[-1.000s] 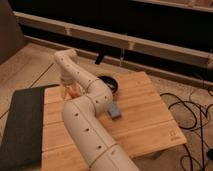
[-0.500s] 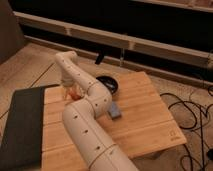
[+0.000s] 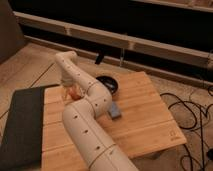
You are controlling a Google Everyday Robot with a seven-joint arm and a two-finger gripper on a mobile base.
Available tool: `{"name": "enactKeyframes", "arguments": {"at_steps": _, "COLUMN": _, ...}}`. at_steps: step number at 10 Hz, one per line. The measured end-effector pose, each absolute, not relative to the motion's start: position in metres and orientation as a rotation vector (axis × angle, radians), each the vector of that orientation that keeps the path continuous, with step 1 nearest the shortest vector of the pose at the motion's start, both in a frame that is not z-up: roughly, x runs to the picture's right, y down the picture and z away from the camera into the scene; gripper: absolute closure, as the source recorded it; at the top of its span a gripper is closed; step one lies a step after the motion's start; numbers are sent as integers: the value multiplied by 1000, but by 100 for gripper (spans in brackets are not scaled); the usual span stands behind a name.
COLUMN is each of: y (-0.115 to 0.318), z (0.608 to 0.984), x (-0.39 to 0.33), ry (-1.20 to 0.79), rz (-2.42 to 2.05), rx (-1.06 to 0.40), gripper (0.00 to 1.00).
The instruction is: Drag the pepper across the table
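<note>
Low wooden table (image 3: 145, 125) seen from behind a white jointed robot arm (image 3: 90, 125), stretched from the bottom of the view up to the table's far left corner. Pincer (image 3: 67, 89) down at that corner, right against a small orange pepper (image 3: 75, 93). Pepper on the planks near the table's left edge, close to a dark grey mat (image 3: 22, 125). Not possible to tell from this angle whether the pincer is released, clenched or grasping the pepper.

Also on the table: a black bowl (image 3: 107, 84) to the right of the pepper and near it; a small blue-grey block (image 3: 115, 111) toward the near side, just beside the arm's elbow.

Possible trouble from here:
- With a loose or lopsided hold, likely to slide off the rounded pepper, leaving it behind or sending it rolling.
- Dragged rightward, apt to knock the black bowl and shove it along.
- Dragged toward the near side, apt to run into the blue-grey block or the arm's own elbow.
- Nudged left or back, liable to go over the table edge, being so close to the corner.
- Pressed down too hard, at risk of bruising or catching on the plank seams.

Direction of the pepper: only a small orange patch showing past the arm, so stem end and long axis not readable; perhaps lying on its side.
</note>
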State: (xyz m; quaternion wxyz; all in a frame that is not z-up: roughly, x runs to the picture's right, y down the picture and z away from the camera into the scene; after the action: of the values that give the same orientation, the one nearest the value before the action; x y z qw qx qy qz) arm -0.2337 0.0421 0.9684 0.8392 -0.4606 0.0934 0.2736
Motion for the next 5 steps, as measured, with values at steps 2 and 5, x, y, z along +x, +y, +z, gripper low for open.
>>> {"name": "enactKeyframes", "arguments": {"at_steps": 2, "y": 42, "z": 969, "x": -233, "ry": 199, "rz": 578, "rx": -973, "gripper": 41}}
{"name": "enactKeyframes", "arguments": {"at_steps": 5, "y": 27, "z": 982, "x": -228, "ry": 192, "rz": 534, "rx": -881, "gripper": 41}}
